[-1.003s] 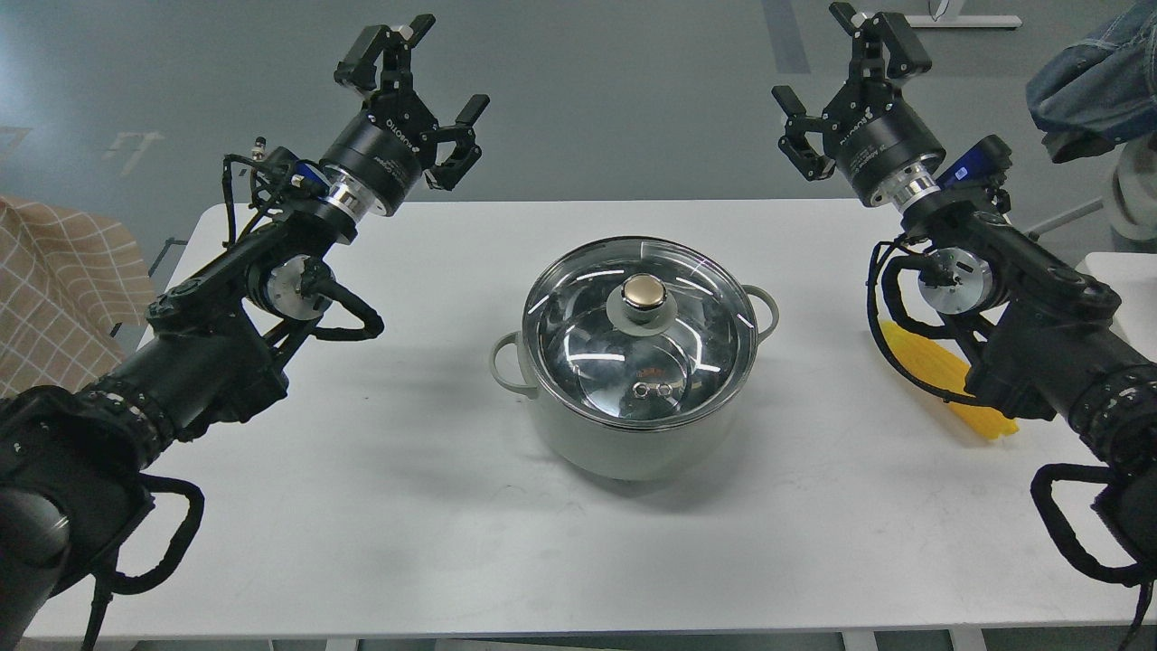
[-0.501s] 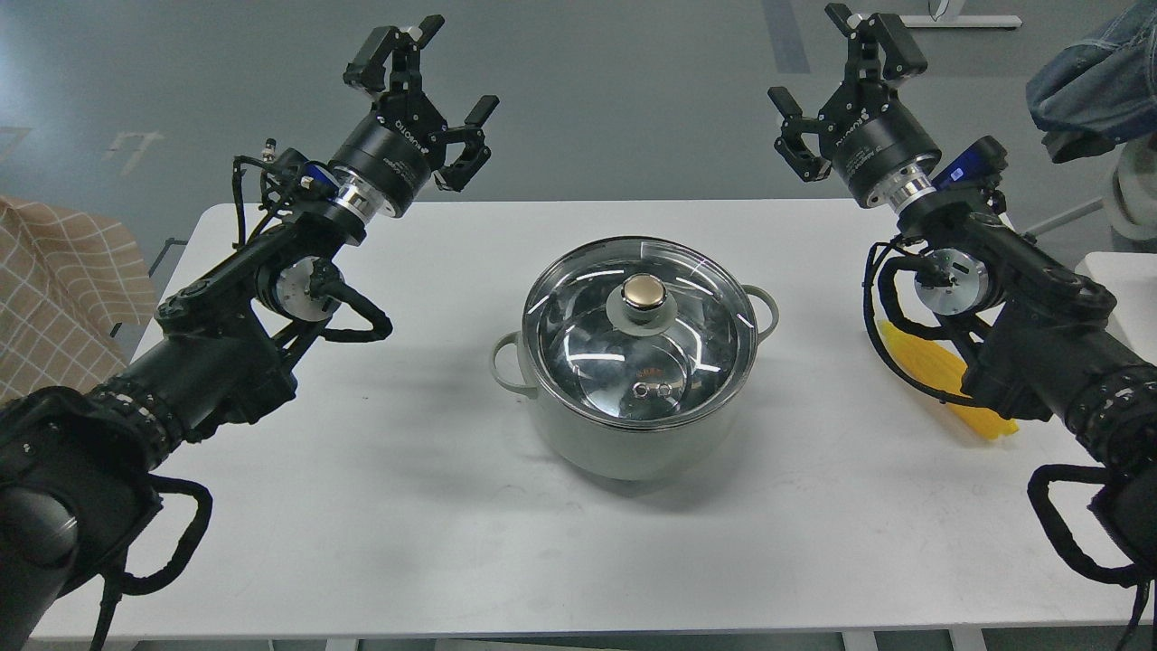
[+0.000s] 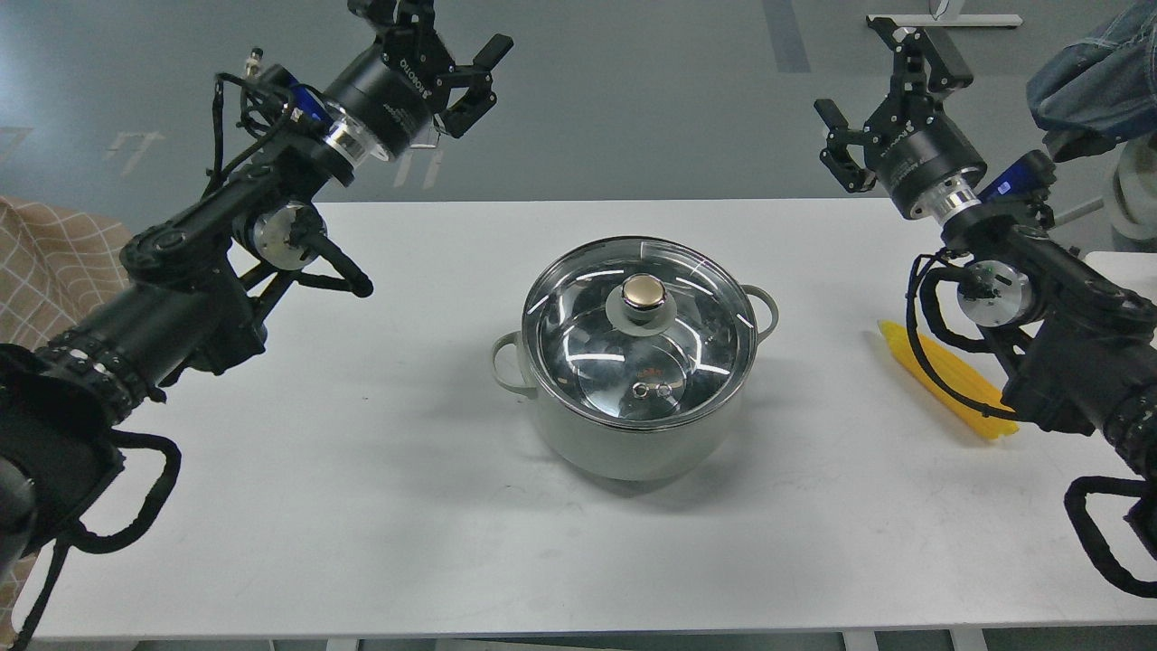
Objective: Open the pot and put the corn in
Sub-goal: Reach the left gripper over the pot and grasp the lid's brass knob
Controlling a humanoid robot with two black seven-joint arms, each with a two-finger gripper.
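The pale grey-green pot [image 3: 633, 443] stands in the middle of the white table [image 3: 362, 506], with two small loop handles. A round glass lid [image 3: 587, 344] with a gold knob [image 3: 643, 291] sits on it and closes it. The yellow corn [image 3: 940, 384] lies on the table at the right, partly hidden behind my right arm. My left gripper [image 3: 429, 27] is open and empty, high above the table's far left, its upper finger cut off by the top edge. My right gripper [image 3: 881, 86] is open and empty, high above the far right, well beyond the corn.
A beige checked cloth [image 3: 45, 271] lies off the table's left edge. A denim bundle [image 3: 1094, 81] and a white object [image 3: 1134, 208] are at the far right. Grey floor lies beyond the table's back edge.
My left gripper has risen and moved a little right, toward the top edge. My right gripper has moved right and slightly down, uncovering more of the corn. Pot and lid have not moved.
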